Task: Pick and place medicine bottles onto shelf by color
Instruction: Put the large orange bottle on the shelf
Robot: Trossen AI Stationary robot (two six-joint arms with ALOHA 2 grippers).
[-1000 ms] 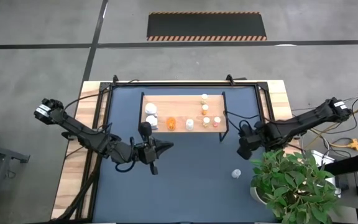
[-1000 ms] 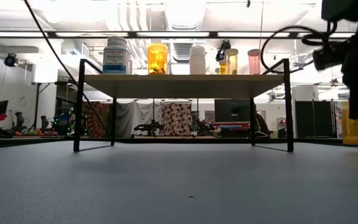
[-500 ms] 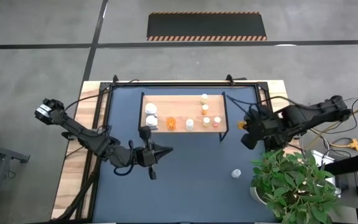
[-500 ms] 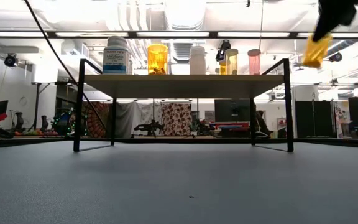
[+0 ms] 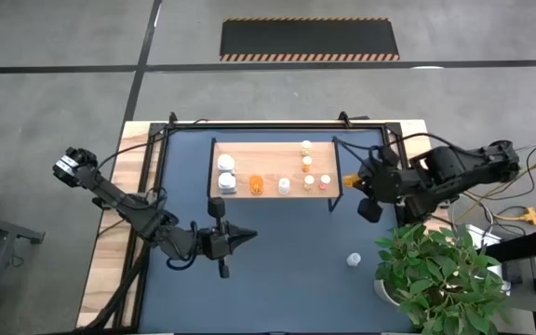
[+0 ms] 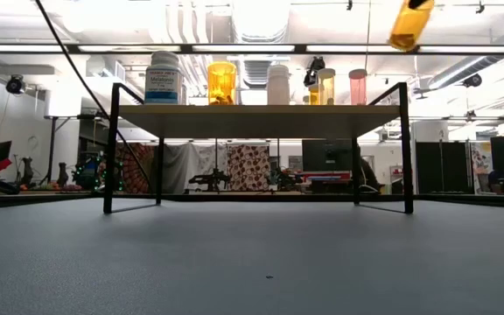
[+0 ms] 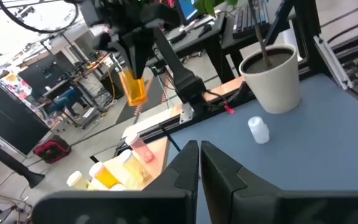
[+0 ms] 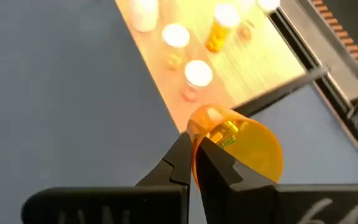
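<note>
Lifted from table level to above the shelf (image 5: 249, 156) edge: orange bottle (image 5: 351, 180), clamped in right gripper (image 5: 359, 182). Placement next (probably). Left gripper (image 5: 241, 235) shut, empty, waiting mid-table.

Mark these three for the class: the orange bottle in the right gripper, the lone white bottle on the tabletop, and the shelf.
orange bottle (image 8: 244, 149), right wrist view, on its amber side.
white bottle (image 5: 353, 260), high view, on its top.
shelf (image 5: 268, 160), high view, on bare board.

Bright overhead strip lights; right wrist view blurred.
</note>
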